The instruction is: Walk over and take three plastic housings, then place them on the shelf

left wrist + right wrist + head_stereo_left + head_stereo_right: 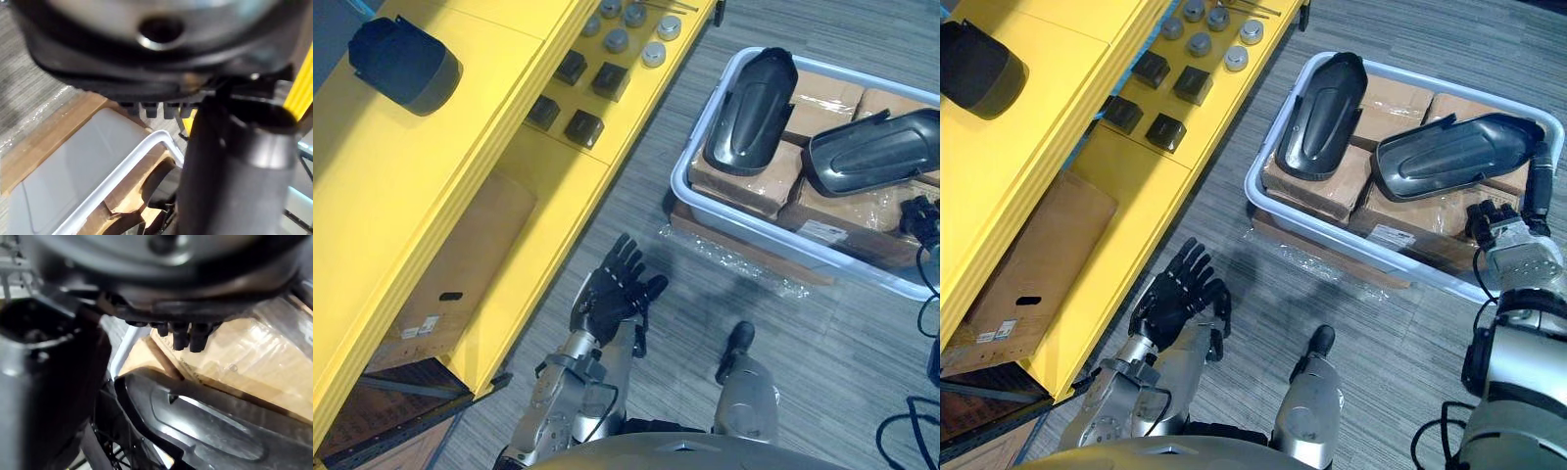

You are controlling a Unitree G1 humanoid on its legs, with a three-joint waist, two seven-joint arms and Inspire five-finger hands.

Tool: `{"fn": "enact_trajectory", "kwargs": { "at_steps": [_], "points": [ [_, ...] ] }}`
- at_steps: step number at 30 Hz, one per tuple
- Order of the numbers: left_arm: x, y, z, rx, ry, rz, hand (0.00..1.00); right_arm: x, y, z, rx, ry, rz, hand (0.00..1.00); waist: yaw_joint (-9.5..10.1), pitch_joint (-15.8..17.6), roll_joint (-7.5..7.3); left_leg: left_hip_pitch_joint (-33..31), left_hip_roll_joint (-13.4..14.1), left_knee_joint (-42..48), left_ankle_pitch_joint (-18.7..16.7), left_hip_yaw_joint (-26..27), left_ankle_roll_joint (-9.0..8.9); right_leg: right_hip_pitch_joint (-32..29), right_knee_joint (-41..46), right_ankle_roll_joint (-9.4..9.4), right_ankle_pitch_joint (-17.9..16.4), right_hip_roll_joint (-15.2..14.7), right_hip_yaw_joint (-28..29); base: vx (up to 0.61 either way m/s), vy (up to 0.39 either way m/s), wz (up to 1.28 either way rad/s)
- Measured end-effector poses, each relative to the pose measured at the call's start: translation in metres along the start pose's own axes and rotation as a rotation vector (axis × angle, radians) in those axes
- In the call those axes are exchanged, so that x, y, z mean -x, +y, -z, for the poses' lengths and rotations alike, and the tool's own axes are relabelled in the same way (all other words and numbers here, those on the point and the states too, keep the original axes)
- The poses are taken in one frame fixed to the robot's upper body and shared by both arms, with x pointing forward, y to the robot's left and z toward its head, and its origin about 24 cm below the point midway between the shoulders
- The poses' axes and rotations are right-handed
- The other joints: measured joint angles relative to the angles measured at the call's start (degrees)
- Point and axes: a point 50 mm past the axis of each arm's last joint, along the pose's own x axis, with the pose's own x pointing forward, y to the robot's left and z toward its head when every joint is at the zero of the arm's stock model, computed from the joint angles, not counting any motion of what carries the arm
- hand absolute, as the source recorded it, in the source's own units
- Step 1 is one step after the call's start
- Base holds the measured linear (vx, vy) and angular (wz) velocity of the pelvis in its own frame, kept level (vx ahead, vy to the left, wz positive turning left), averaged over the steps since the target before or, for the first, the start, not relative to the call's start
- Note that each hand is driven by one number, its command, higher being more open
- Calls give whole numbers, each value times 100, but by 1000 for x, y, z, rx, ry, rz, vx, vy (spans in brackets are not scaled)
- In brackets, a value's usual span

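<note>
Left eye view: my left hand (615, 292) is spread wide, holding nothing.

Right eye view: my right hand (1500, 230) is just beside the long black plastic housing (1454, 157) in the pale plastic bin (1351, 251).

Right wrist view: my fingers (188, 337) hang loose, and the housing is just past them. If I grab only its smooth end, it might slip.

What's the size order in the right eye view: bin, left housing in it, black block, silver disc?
Largest to smallest: bin, left housing, black block, silver disc. Block and disc look close and the disc lies farther, so unsure.
</note>
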Motion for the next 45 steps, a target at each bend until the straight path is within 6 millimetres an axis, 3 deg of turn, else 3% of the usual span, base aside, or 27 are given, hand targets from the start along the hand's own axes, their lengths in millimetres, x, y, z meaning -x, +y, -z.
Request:
{"fn": "enact_trajectory", "kwargs": {
  "at_steps": [3,7,9,10,12,16,19,25,26,33,36,39,41,45],
  "points": [
    [6,1,-16,-17,-63,-8,100,10,17,28,129,-5,-126,100,-97,46,-215,209,74,-120,28,6,-17,206,-132,-15,31,104,-8,56,-68,-5],
    [6,2,-35,-39,-135,-2,100,36,22,70,182,12,-221,100,-146,-1,-566,442,145,-192,-5,21,-92,470,-313,-47,63,216,-22,82,-66,-5],
    [6,4,-45,-53,-177,-7,100,55,13,93,180,27,-225,100,-189,-154,-815,587,144,-324,-58,104,-110,591,-450,-46,63,227,-3,108,-31,-9],
    [6,5,-47,-55,-183,-9,100,59,11,97,183,29,-225,100,-199,-187,-864,622,142,-355,-73,125,-131,611,-480,-45,64,227,5,131,-18,-10],
    [8,11,-57,-73,-210,-25,100,79,-3,120,183,62,-221,100,-295,-426,-1141,764,139,-452,-135,264,-161,699,-600,-35,67,227,55,106,-4,-19],
    [9,16,-64,-78,-218,-38,100,107,-28,133,162,55,-221,100,-456,-726,-1382,943,143,-453,-272,429,-167,833,-715,-20,71,223,171,109,1,-21],
    [10,11,-66,-68,-219,-25,100,127,-47,137,172,23,-196,100,-594,-972,-1449,1008,148,-457,-337,504,-178,864,-738,-18,71,218,197,72,3,-13],
    [8,4,-65,-38,-224,11,100,149,-67,154,135,44,-139,100,-615,-1270,-1371,1240,148,-661,-381,664,-208,974,-877,-3,73,224,327,8,-3,-12],
    [7,0,-63,-29,-220,38,100,161,-71,164,134,0,-75,100,-753,-1831,-1221,1864,36,-1830,269,799,-245,1003,-896,-14,72,270,396,0,0,0],
    [8,1,-64,-33,-221,34,100,156,-74,167,175,2,-47,100,-740,-1842,-1215,1676,36,-1785,281,849,-240,784,-873,-8,119,243,446,-4,5,-3],
    [8,2,-64,-39,-220,31,100,144,-76,168,215,-1,5,100,-747,-1757,-1234,1289,37,-1337,142,824,-141,632,-884,31,219,167,419,-31,35,6],
    [9,6,-67,-52,-216,21,100,115,-71,159,239,-3,60,100,-691,-1354,-1169,792,38,-488,-269,693,-88,641,-881,94,309,81,337,-89,67,20],
    [10,10,-72,-86,-215,29,100,79,-54,139,300,-12,76,100,-574,-946,-997,466,8,-208,-347,551,-10,466,-814,107,330,47,271,-174,93,27],
    [11,10,-70,-108,-177,50,100,41,-34,100,328,-36,117,100,-362,-492,-726,223,-154,-414,-11,357,94,246,-703,15,312,-40,7,-107,49,44]
  ]
}}
